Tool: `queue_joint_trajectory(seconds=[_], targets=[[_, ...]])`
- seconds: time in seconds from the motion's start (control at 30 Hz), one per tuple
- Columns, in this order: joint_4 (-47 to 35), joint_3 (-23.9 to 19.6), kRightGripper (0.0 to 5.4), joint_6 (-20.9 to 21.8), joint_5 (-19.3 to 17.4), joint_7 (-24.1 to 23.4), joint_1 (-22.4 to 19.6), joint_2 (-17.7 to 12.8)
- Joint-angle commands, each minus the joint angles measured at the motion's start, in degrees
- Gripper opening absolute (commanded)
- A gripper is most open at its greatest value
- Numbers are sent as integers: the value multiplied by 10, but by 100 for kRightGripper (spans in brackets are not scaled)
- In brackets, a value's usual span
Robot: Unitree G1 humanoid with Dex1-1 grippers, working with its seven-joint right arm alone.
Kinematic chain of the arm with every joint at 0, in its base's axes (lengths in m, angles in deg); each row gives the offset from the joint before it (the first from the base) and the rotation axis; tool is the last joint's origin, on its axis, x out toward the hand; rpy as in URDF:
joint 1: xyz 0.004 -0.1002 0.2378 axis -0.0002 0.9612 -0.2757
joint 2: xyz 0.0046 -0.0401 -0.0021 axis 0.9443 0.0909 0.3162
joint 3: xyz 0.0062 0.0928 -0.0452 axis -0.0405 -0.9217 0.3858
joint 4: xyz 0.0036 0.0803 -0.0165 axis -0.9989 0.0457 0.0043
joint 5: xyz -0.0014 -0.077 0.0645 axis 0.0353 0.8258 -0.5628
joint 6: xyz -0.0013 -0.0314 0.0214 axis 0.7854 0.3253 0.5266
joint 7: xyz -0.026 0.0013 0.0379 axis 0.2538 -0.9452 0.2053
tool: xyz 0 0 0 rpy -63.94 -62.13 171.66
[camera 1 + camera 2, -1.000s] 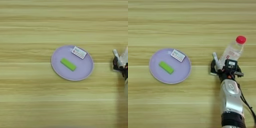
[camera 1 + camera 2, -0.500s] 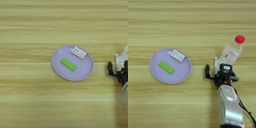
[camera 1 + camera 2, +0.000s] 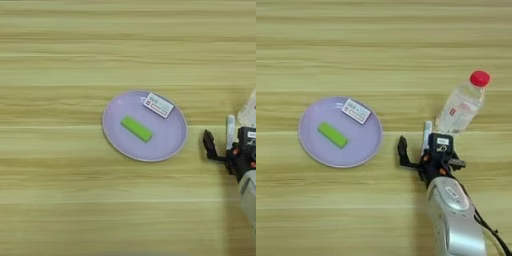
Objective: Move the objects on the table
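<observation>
Bottle [image 3: 462, 104]: one, clear with red cap, standing just up-right of the gripper [image 3: 415, 146].
Gripper: fingers spread wide, holding nothing, between bottle and plate.
Lilac plate [image 3: 311, 145]: one, carrying one green block [image 3: 332, 135] and one white box [image 3: 356, 110].
Table [image 3: 381, 45]: wood-grained.

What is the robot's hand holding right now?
Nothing. The gripper is open and empty, between the plate and the bottle. The green block and white box lie on the plate.
</observation>
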Motion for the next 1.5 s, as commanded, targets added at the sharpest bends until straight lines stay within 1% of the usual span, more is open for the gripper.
queue_joint_trajectory(seconds=[0.03,0.17,0.4,0.57,1.13,1.3,1.5], targets=[[-36,-6,538,-6,-13,6,-16,-5],[-32,-9,538,-19,-33,20,-23,1],[0,-10,538,-15,-38,30,-45,-1],[46,-9,538,1,-31,37,-75,-3],[145,9,538,49,-12,54,-146,-9],[136,20,538,69,4,55,-149,-14],[93,31,538,84,24,56,-144,-21]])
